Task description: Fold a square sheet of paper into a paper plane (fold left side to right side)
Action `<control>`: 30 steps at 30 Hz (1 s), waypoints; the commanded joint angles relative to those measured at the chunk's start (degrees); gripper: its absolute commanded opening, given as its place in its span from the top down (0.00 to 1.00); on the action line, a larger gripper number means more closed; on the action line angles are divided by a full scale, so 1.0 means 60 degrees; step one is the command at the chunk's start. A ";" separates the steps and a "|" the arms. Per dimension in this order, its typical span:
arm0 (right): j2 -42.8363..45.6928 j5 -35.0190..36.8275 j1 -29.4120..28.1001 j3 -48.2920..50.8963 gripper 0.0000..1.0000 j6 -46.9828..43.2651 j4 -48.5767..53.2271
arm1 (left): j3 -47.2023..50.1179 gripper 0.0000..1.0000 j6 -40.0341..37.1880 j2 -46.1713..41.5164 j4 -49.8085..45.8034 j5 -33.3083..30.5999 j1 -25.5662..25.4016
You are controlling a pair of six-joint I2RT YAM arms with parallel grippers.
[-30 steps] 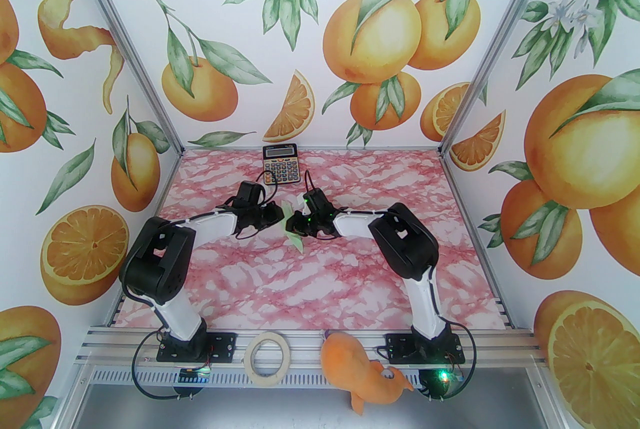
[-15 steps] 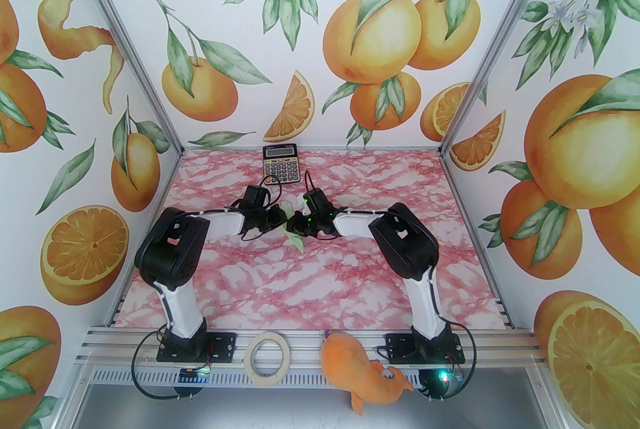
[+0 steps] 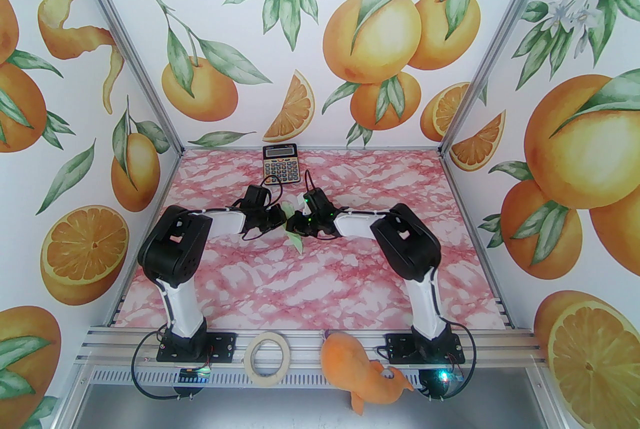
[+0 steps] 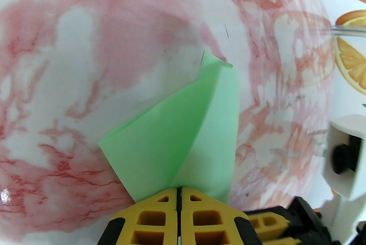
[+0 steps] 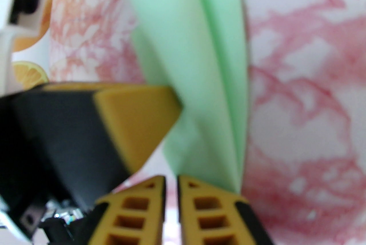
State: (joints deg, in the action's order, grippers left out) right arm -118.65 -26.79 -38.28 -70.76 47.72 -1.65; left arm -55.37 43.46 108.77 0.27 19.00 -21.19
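On my overhead feed the left gripper (image 3: pixel 281 217) reaches in over the pink marbled table (image 3: pixel 350 277), and its black body hides most of what it holds. Its wrist camera settles it: the left gripper (image 4: pixel 178 188) has its yellow fingers (image 4: pixel 154 215) pressed together, pinching the near edge of the paper plane (image 4: pixel 171 129), which fans away from the tips to a point lying on the table. From above, the paper plane (image 3: pixel 298 242) sits mid-table between the two grippers, with just a pale green sliver poking out (its creases are impossible to read from there). The right gripper (image 3: pixel 296 224) is just beside it. Its own view is blurred, but the right gripper (image 5: pixel 171 178) has its jaws a hair apart with table showing through the slit. The paper plane (image 5: pixel 200 66) runs down behind the right-hand finger, its lower edge cut off, so I cannot tell whether it is touched. Compared with a second ago, the left elbow has swung inward and the left jaws have closed the last bit; the right arm has hardly shifted.
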 commanded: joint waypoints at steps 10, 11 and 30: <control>0.2122 -0.0103 0.0456 0.2133 0.77 -0.0260 -0.0183 | 0.0104 0.94 -0.0183 0.0563 -0.1113 -0.0210 -0.0217; 0.2191 -0.0169 0.0454 0.2348 0.73 -0.0404 -0.0048 | 0.0074 0.94 -0.0194 0.0552 -0.1155 -0.0202 -0.0231; 0.1632 -0.0426 0.0414 0.2972 0.82 0.0110 -0.0965 | 0.0125 0.94 -0.0103 0.0603 -0.1033 -0.0107 -0.0205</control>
State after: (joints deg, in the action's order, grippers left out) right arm -107.37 -27.99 -35.59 -53.01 46.98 -4.19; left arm -55.72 43.11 108.90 -0.01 19.07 -21.54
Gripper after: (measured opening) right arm 0.201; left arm 0.067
